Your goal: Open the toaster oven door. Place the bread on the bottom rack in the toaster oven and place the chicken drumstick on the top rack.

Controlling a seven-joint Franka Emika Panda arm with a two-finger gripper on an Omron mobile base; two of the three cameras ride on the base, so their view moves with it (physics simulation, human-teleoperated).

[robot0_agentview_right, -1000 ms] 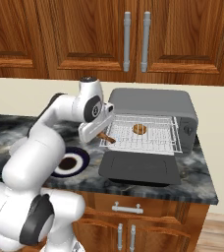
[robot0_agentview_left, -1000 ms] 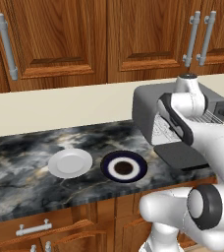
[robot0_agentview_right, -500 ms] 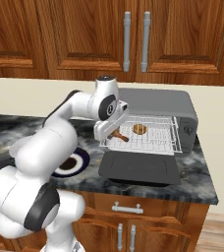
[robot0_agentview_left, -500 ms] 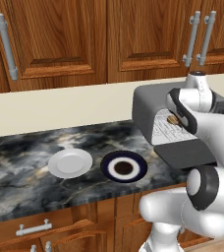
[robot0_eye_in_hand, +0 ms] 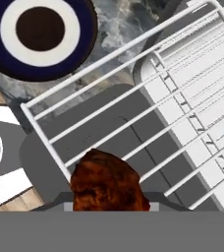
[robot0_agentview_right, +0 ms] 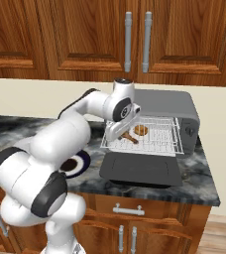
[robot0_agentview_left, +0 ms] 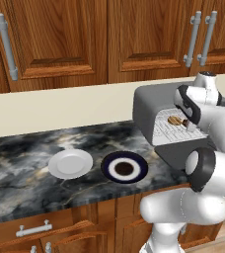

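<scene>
The toaster oven (robot0_agentview_right: 170, 105) stands on the counter's right end with the toaster oven door (robot0_agentview_right: 140, 168) folded down flat in front of it. One wire grid, the top rack, sticks out over the door, and the bottom rack (robot0_eye_in_hand: 210, 170) shows through it. The bread (robot0_agentview_right: 141, 130) lies among the wires, on which grid I cannot tell. My gripper (robot0_agentview_right: 120, 132) is shut on the chicken drumstick (robot0_agentview_right: 130, 138), just above the top rack's front left part. In the hand view the chicken drumstick (robot0_eye_in_hand: 109, 184) covers my fingertips.
A dark blue plate (robot0_agentview_left: 124, 168) with a white ring and a plain white plate (robot0_agentview_left: 70, 163) sit on the marble counter (robot0_agentview_left: 20, 168) left of the oven. Wooden cabinets (robot0_agentview_right: 85, 34) hang above it.
My arm has swung right with the drumstick, from beside the rack's left edge to over the pulled-out top rack. The bread and both plates have stayed put.
</scene>
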